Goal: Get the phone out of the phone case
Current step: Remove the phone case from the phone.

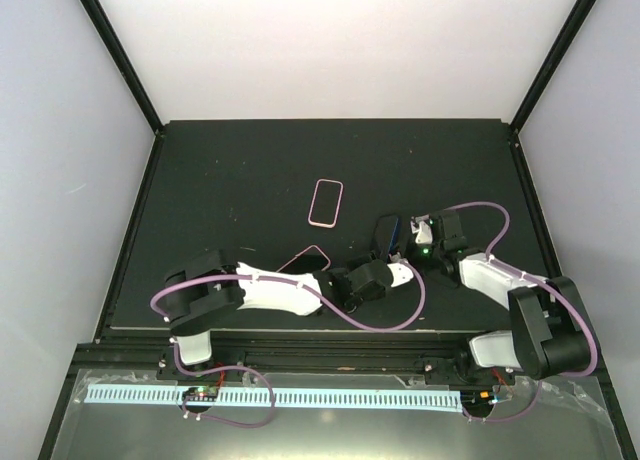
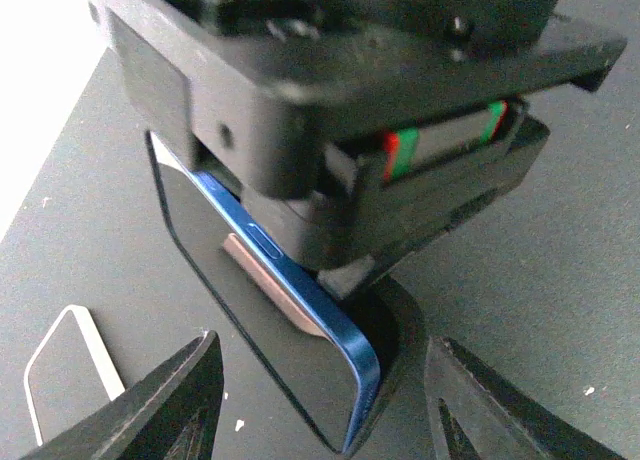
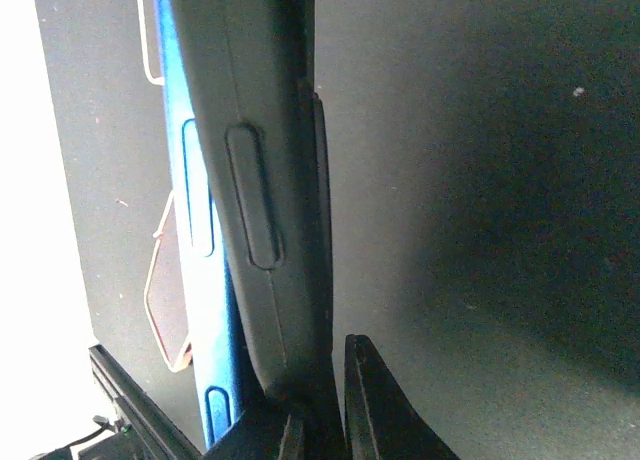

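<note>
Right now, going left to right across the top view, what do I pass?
Left arm's base → far pink-rimmed case lying flat → black-cased phone on edge → right arm.

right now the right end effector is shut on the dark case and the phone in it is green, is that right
Not quite: the phone is blue, not green. The left wrist view shows its blue edge plainly. The rest stands: the right end effector is shut on the dark case.
</note>
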`<action>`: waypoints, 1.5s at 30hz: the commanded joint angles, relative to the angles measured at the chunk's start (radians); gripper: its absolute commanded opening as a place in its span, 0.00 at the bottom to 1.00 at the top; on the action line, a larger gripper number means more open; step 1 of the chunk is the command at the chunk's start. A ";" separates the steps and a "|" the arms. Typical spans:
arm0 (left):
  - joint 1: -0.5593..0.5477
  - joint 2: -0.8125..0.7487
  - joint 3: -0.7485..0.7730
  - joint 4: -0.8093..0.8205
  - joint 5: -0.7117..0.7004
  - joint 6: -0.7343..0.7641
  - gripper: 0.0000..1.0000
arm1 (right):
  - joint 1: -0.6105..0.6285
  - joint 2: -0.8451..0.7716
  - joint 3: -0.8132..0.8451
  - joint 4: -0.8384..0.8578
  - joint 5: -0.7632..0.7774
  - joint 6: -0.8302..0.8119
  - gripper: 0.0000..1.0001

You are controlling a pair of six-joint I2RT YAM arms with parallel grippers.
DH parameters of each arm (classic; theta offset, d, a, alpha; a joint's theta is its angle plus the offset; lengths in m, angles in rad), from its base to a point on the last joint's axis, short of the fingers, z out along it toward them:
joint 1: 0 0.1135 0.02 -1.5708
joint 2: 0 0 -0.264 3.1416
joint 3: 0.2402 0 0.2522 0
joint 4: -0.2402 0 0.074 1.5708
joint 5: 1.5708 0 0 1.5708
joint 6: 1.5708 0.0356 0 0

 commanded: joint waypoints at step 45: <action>0.125 -0.038 -0.013 0.115 0.053 0.137 0.58 | -0.013 0.082 0.103 0.039 -0.181 -0.152 0.01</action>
